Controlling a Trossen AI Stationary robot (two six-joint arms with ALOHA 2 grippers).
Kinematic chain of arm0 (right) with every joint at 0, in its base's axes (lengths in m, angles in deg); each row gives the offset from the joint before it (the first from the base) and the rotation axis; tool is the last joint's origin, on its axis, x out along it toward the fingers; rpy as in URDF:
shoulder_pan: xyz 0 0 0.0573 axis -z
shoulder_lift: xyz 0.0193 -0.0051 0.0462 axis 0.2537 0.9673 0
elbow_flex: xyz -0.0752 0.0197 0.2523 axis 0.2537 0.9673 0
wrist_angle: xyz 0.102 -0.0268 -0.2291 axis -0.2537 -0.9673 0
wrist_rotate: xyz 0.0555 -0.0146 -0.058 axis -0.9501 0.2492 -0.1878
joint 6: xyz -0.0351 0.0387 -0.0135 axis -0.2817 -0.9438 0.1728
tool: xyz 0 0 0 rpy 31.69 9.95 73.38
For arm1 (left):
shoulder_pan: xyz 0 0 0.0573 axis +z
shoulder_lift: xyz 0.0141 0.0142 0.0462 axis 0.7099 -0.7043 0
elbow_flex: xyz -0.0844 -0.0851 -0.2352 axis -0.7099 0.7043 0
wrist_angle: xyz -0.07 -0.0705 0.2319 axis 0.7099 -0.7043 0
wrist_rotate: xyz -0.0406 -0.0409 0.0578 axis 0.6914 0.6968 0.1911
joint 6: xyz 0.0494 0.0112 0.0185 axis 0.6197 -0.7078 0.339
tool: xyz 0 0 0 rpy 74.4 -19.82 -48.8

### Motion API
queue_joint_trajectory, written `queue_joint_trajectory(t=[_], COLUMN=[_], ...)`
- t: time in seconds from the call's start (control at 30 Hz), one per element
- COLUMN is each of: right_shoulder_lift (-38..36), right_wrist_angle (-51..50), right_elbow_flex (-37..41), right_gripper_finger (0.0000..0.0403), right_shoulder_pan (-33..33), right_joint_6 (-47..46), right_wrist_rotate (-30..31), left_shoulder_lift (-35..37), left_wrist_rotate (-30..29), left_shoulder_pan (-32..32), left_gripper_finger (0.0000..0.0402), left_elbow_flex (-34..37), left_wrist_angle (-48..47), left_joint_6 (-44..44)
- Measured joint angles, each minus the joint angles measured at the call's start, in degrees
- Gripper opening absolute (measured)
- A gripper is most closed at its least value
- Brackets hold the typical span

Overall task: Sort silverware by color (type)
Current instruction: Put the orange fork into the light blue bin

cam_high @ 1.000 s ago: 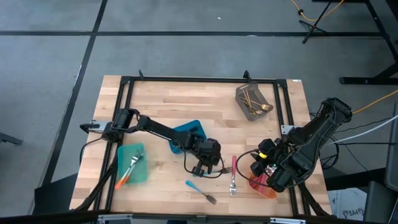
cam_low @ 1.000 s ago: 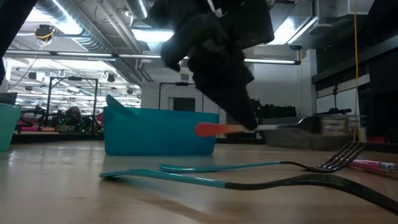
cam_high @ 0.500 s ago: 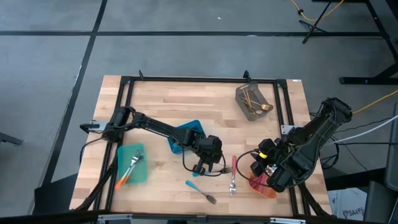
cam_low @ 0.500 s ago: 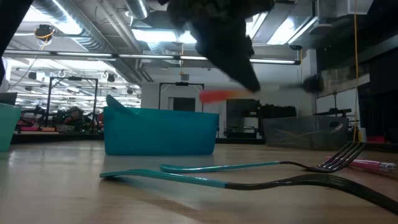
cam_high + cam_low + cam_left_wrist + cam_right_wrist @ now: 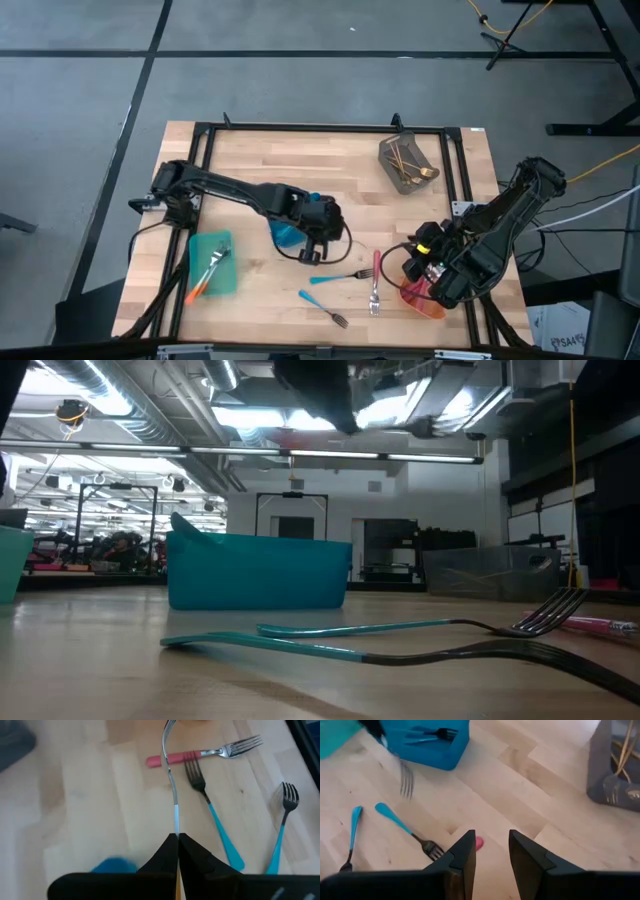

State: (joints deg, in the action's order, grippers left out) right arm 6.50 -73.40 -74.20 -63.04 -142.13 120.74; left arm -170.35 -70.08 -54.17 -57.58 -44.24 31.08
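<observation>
Your left hand (image 5: pixel 177 842) is clamped shut on a fork (image 5: pixel 170 767), holding it in the air above the surface (image 5: pixel 260 170) beside the blue bin (image 5: pixel 288 232). Below it lie two blue forks (image 5: pixel 214 817) and a pink fork (image 5: pixel 200 755). Your right hand (image 5: pixel 492 851) waits half open over the orange bin (image 5: pixel 425 300).
</observation>
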Motion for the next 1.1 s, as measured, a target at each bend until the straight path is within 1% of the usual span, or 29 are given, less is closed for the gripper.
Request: queue_joint_trajectory(t=[0.2,0.33,0.53,0.63,0.8,1.1], right_shoulder_lift=[-0.01,0.01,-0.01,0.0,-0.01,-0.01], right_wrist_angle=[0.19,0.09,0.28,1.26,5.41,14.79], right_elbow_flex=[0.0,0.0,0.0,0.0,0.0,0.0], right_gripper_finger=[0.0104,0.0104,0.0104,0.0104,0.0104,0.0104], right_shoulder_pan=[0.03,0.08,3.05,5.76,10.64,18.72], right_joint_6=[2.14,2.17,5.27,8.96,18.38,37.66], right_wrist_rotate=[2.89,3.68,3.67,3.55,2.89,-2.18], left_shoulder_lift=[5.42,8.3,11.27,12.22,12.89,13.07], left_wrist_rotate=[-5.67,-9.3,-13.15,-14.89,-18.01,-23.56], left_shoulder_pan=[-1.31,-2.34,-3.96,-5.14,-7.23,-12.27], left_gripper_finger=[0.0,0.0,0.0,0.0,0.0,0.0], left_elbow_flex=[0.0,0.0,0.0,0.0,0.02,0.04], left_wrist_angle=[-5.92,-9.44,-15.53,-18.38,-23.5,-33.35], left_joint_6=[-4.82,-8.29,-13.64,-16.35,-21.62,-34.0])
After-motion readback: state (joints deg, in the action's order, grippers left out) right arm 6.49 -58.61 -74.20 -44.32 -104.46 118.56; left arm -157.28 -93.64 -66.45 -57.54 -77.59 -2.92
